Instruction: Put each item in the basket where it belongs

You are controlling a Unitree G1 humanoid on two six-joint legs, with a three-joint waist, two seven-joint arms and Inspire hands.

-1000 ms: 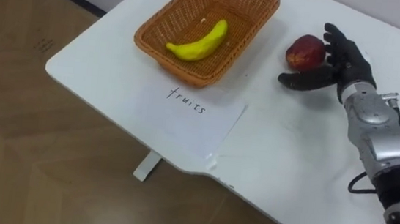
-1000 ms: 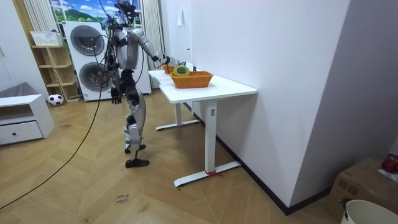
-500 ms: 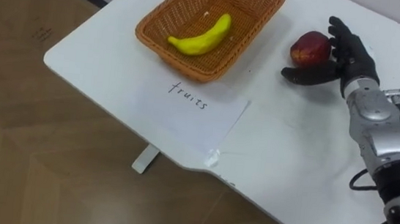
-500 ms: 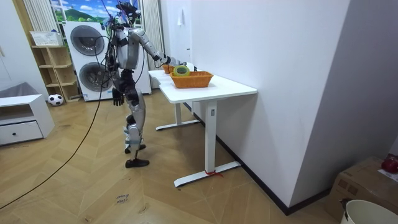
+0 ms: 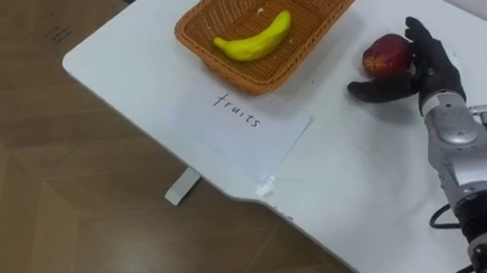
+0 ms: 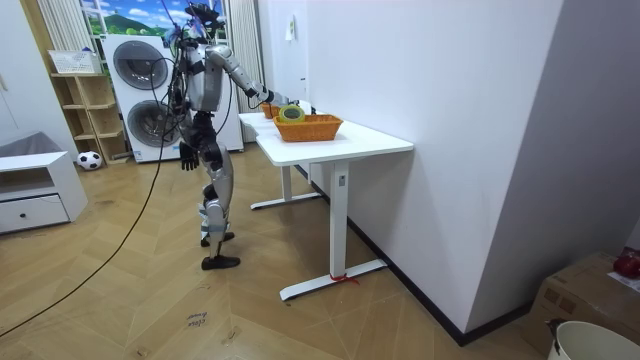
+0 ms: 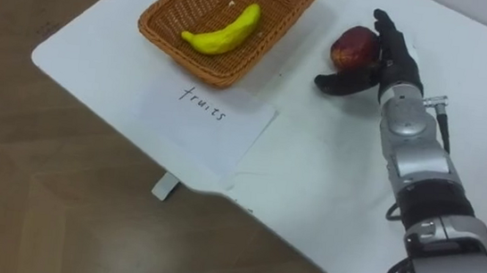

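Red round apple [image 5: 386, 54] on white table [image 5: 355, 192], just right of orange woven wicker basket [image 5: 223, 66], outside it. Black right hand [image 5: 433, 79] on apple's side away from basket: fingers near straight, thumb stretched along near side. Cupped, not clamped. Apple has no clear long axis; stem direction unreadable. Left hand [image 6: 186, 152] hangs well away from basket.

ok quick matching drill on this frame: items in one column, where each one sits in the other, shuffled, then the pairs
Items:
1. banana
2. apple
3. paper sheet
4. left hand

Places:
A. on the table, right beside the open right hand
B. hanging at the robot's side, away from the table
C. inside the basket
D. flat on the table in front of the basket, near the table's edge

Pairs: 1-C, 2-A, 3-D, 4-B
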